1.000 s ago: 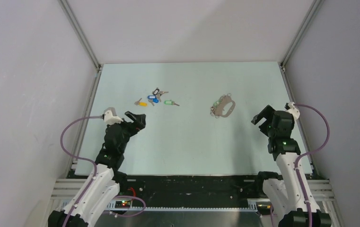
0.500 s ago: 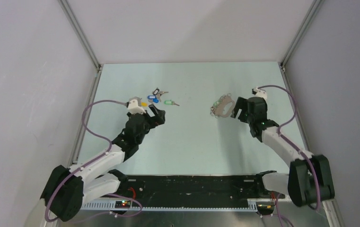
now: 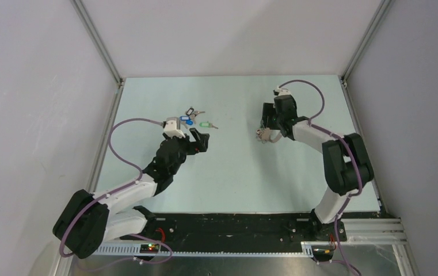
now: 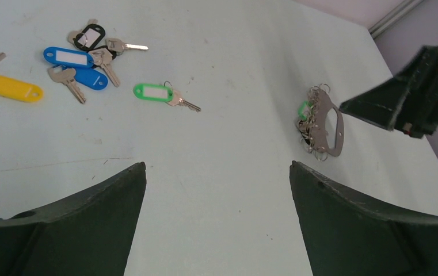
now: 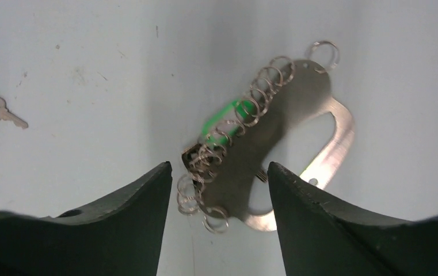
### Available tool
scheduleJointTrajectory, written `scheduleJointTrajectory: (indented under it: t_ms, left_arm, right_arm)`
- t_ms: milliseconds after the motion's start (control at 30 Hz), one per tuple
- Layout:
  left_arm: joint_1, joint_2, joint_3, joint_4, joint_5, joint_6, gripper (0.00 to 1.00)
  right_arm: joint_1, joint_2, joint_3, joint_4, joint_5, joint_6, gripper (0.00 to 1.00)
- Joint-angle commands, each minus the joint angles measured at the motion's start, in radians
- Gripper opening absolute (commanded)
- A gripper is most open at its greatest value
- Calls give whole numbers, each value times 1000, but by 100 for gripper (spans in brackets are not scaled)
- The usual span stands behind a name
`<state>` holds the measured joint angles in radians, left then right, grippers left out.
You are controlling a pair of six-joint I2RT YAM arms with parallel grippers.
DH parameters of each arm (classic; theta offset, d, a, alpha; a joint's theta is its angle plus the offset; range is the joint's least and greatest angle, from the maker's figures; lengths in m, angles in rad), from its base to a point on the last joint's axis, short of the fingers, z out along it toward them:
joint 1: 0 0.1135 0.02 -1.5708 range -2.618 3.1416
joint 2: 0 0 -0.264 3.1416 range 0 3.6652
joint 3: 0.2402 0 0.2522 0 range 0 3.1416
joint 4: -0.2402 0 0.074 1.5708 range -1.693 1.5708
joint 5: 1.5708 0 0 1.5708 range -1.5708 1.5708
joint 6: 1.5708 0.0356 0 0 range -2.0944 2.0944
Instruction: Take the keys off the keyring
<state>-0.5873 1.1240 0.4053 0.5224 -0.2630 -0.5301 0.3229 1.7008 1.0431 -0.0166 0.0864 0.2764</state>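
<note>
The keyring (image 5: 303,115) is a flat grey-brown oval loop with a row of small silvery split rings and a green tag (image 5: 225,119) bunched along one edge. I cannot make out separate keys in that bunch. It lies right of the table's centre (image 3: 261,136) and shows in the left wrist view (image 4: 323,123). My right gripper (image 5: 219,167) is open just above it, fingers either side of its near end (image 3: 267,123). My left gripper (image 4: 217,164) is open and empty over bare table (image 3: 201,140), well left of the keyring.
Several loose keys with plastic tags lie left of the table's centre: yellow (image 4: 11,87), blue (image 4: 69,56), black (image 4: 89,37) and green (image 4: 153,92). They show in the top view (image 3: 190,119). Grey walls enclose the pale green table (image 3: 233,167).
My right arm has swung from the right edge forward and left until its gripper hangs over the keyring. My left gripper has moved forward and right, nearer the table's middle.
</note>
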Motion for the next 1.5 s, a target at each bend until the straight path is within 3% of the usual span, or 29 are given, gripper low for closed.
scheduleJointTrajectory:
  t_ms: [0,333,400,500,567,600,1000,1467]
  left_arm:
    - [-5,-9,24,70,18,30,97]
    - [-4,-51,16,70,37,36,97]
    - [-3,-53,14,70,37,41,97]
    - [-5,-51,17,70,44,48,96]
    - [-5,-44,20,70,53,52,96]
    - [-4,-40,22,71,59,56,96]
    - [-12,84,75,167,341,66,94]
    - [-45,183,91,303,530,103,95]
  right_arm:
    - [7,105,118,-44,-37,-18,65]
    - [41,281,258,-185,-13,4,63]
    - [44,305,271,-206,-3,7,54]
    - [52,321,302,-257,18,3,19]
    - [63,290,301,-274,42,-6,2]
    - [74,253,287,-272,53,-21,0]
    - [131,-232,-30,-111,-103,-124,0]
    - [135,-393,-53,-175,-249,-78,0]
